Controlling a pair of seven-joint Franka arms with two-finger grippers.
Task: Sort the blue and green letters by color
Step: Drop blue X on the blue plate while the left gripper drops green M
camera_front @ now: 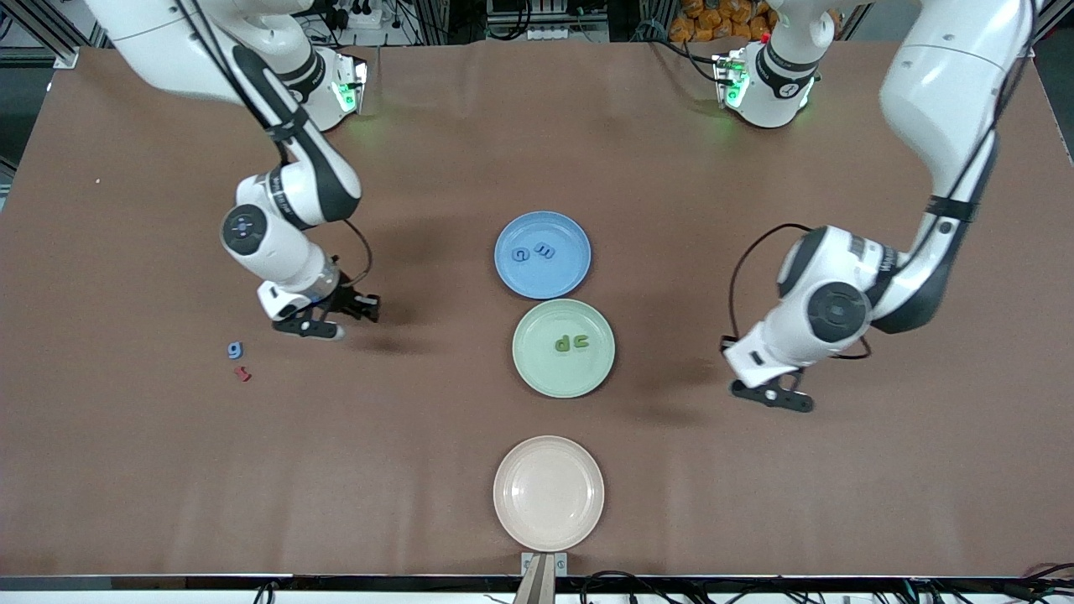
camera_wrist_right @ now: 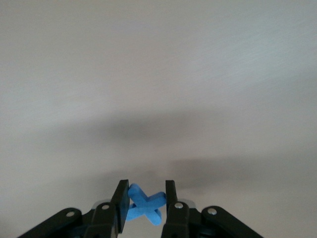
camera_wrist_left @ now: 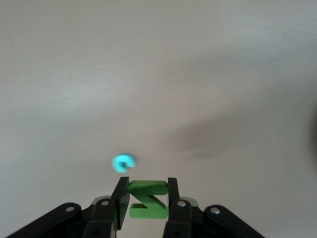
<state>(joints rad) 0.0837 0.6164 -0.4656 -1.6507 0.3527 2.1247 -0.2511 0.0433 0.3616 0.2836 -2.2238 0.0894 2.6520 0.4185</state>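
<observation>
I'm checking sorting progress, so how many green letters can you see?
3. A green d and a hooked green piece lie side by side on the green plate. A green Z is clamped in the left tool, over the table. Others could be hidden.

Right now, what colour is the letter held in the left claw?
Green letter, clamped in the left claw; the left wrist view shows it best.

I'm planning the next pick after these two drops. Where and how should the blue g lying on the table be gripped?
The blue g lies flat on the table, so come straight down from above and pinch across its outer edges. The dark red letter sits close on the side nearer the front camera, so probably set the fingers on the sides away from it.
</observation>
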